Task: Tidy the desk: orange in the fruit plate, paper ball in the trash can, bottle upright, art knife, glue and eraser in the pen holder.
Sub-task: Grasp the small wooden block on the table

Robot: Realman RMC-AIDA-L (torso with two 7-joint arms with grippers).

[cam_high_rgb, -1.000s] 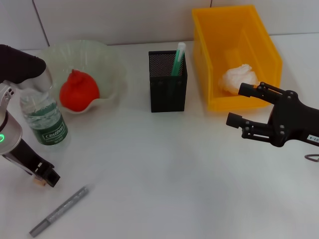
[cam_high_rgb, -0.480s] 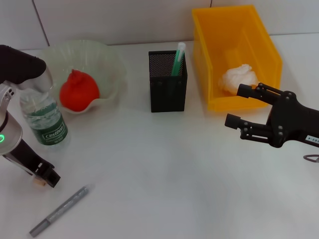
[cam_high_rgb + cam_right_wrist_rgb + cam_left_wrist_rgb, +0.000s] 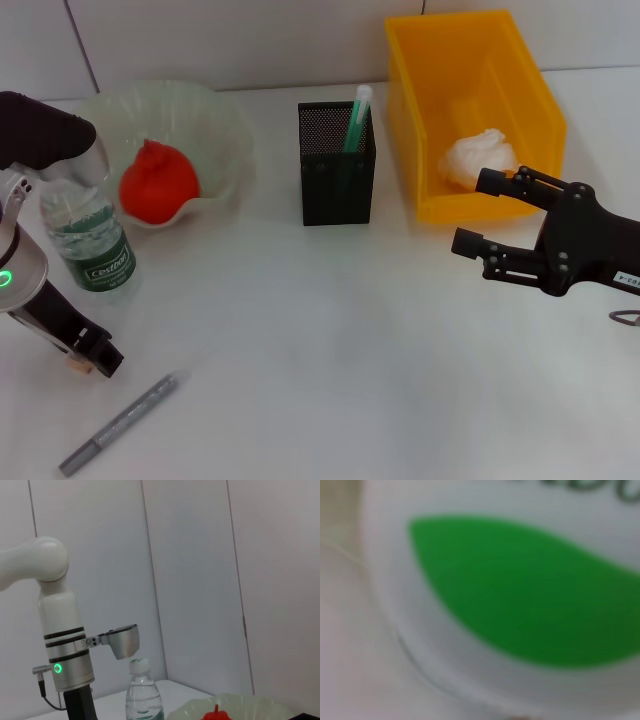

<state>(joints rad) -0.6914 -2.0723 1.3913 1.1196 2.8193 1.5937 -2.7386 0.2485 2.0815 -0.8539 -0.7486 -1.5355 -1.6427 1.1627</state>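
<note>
The bottle (image 3: pixel 88 232) stands upright on the worktop (image 3: pixel 330 340), just in front of the plate (image 3: pixel 225 130) that holds the orange (image 3: pixel 157 182), and the left pincer (image 3: pixel 95 352) sits low right beside its base, so near that the left wrist view is filled by its green-and-white cap; whether its fingers are released or clenched I cannot tell. The main risk, as I judge it, is that any sideways pull-away of this arm catches the bottle and tips it over, or shoves it into the plate. The knife (image 3: pixel 118 424) lies flat near the front edge, close to the left pincer, and a thin knife on a smooth top is likely to skid or be nudged off the edge in a careless grasp. The right pincer (image 3: pixel 482 214) hangs spread apart and empty in front of the bin (image 3: pixel 540 100), where the paper ball (image 3: pixel 478 157) already lies. The holder (image 3: pixel 336 180) stands mid-worktop with the glue (image 3: pixel 357 118) upright in it. The worktop is plain white and smooth; behind it runs a pale panelled wall.
</note>
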